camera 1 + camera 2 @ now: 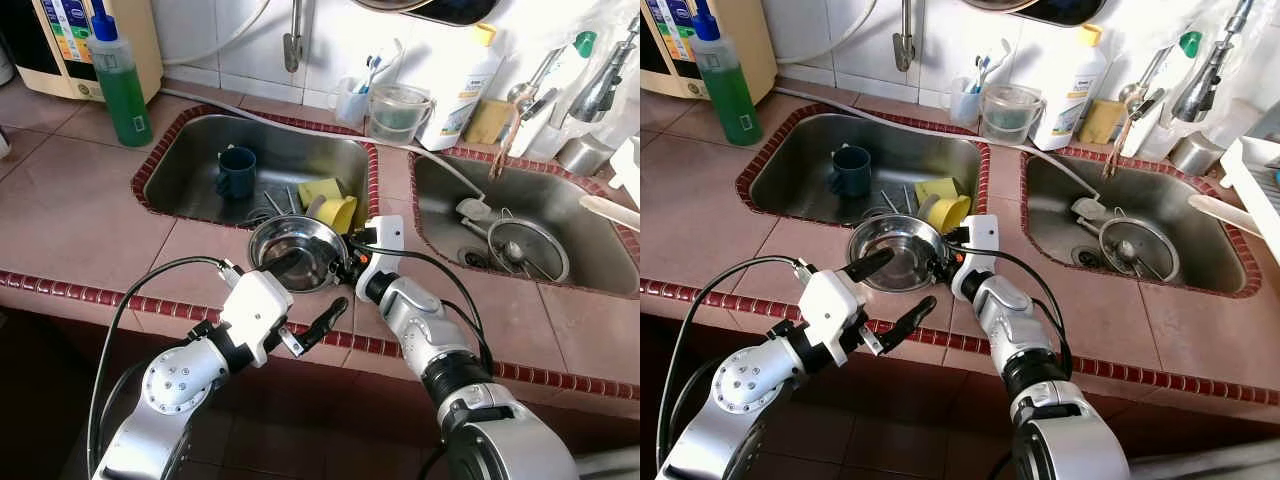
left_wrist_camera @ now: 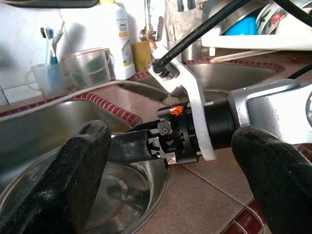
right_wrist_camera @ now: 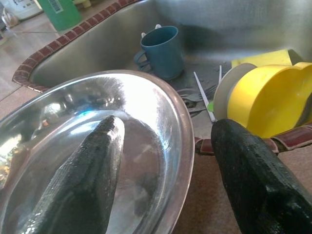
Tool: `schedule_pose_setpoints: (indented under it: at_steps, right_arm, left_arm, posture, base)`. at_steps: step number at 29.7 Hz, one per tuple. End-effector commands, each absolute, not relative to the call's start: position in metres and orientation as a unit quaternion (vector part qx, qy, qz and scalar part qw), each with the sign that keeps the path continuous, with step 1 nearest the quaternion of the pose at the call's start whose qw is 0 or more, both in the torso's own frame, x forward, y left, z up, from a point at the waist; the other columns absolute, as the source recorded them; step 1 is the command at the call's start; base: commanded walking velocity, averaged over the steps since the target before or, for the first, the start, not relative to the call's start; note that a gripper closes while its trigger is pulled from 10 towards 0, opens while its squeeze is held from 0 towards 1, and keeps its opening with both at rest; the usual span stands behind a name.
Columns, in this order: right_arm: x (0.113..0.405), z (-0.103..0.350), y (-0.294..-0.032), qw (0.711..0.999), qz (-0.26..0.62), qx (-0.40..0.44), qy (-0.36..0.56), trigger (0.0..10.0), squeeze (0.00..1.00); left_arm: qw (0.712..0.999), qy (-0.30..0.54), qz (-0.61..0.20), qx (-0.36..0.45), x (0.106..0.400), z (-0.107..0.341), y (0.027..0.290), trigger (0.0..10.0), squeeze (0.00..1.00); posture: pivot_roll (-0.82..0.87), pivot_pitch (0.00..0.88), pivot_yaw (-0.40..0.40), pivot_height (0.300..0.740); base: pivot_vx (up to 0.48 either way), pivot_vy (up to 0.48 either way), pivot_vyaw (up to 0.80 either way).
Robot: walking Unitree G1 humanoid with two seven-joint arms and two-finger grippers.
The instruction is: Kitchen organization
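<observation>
**Steel bowl at the front edge of the left sink**

On the tiled bench (image 1: 80,190), between the left sink (image 1: 190,165) and the red-tiled front edge, we are seeing a steel bowl (image 1: 290,250) sitting with its far rim reaching over the sink's near edge. We are watching the right gripper (image 3: 165,161) straddling the bowl's rim: one finger is lying inside the bowl, the other is standing outside it, and the jaws are standing wide apart, not yet pressed on the metal. The left gripper (image 1: 300,300) is hovering just in front of the bowl near the bench's front edge, its jaws spread wide and holding nothing, one finger reaching over the bowl's near rim.

Inside the left sink we are seeing a blue mug (image 1: 237,172) standing upright near the middle, and a yellow cup (image 1: 340,213) lying on its side by the near right corner, with a yellow sponge (image 1: 320,188) just behind it. A green soap bottle (image 1: 118,80) is standing on the bench beyond the sink's left corner.
</observation>
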State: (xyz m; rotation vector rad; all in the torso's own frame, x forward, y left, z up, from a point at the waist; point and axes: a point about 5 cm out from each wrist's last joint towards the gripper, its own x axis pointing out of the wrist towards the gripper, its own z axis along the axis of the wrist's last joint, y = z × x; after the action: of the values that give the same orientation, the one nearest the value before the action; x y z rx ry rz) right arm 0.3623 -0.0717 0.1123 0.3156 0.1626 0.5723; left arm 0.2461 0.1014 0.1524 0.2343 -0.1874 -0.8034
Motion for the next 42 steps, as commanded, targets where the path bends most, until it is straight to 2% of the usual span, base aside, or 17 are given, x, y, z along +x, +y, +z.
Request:
schedule_pose_setpoints:
  at_steps: [1,42]
  right_arm:
    - [0.3657,0.1166,-0.0751,0.945,0.274,0.157,0.078,0.0,0.00]
    - [0.3687,0.1240,-0.0828,0.947,0.270,0.161,0.062,0.0,0.00]
  left_arm:
    - [0.903,-0.104,-0.401,0.116,0.2439,0.1574,0.0954,10.0,0.00]
    - [0.902,-0.104,-0.403,0.120,0.2440,0.1565,0.0966,10.0,0.00]
  posture:
    - [-0.11,0.101,-0.137,0.740]
    - [-0.11,0.103,-0.136,0.740]
  base:
    - [0.000,0.000,0.00]
    - [0.000,0.000,0.00]
